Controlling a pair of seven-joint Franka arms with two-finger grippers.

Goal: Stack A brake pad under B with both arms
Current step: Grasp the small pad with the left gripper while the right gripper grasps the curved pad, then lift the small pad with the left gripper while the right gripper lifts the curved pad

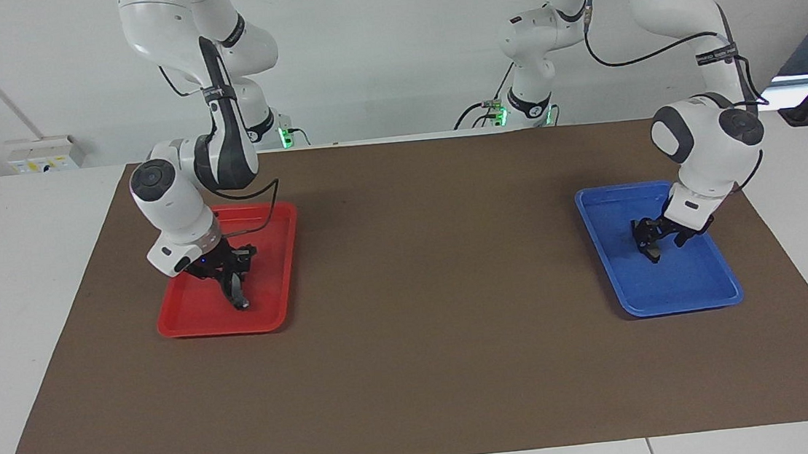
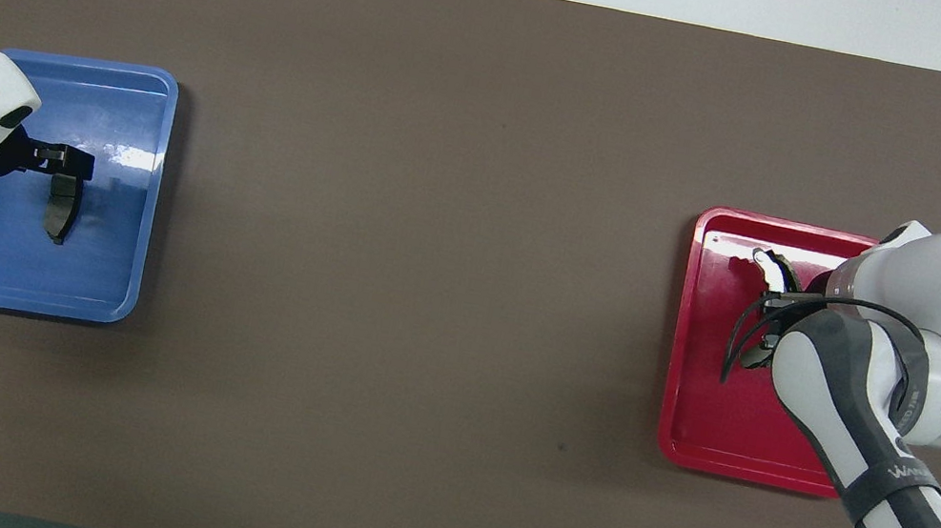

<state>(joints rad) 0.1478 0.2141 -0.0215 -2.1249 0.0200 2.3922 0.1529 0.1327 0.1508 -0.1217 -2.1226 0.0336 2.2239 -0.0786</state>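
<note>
the right gripper (image 1: 229, 270) is down in the red tray (image 1: 193, 322), toward the right arm's end of the desk (image 1: 14, 290), with its jaws clamped on brake pad b (image 1: 237, 293). in the facing view the curved pad sticks out from under the gripper toward 6 o'clock, and its light grey strip shows along the free end. in the overhead view its pale tip points to about 11 o'clock, so its long axis runs roughly 12 to 6.

the left gripper (image 1: 650, 240) is low in the blue tray (image 1: 695, 289), toward the left arm's end of the desk, at the end of brake pad a (image 2: 61, 216) that is farther from the robots. its jaws are apart. the short dark pad lies in the tray, and in the overhead view its long axis runs 12 to 6. both trays sit on the brown mat (image 1: 439, 290).
</note>
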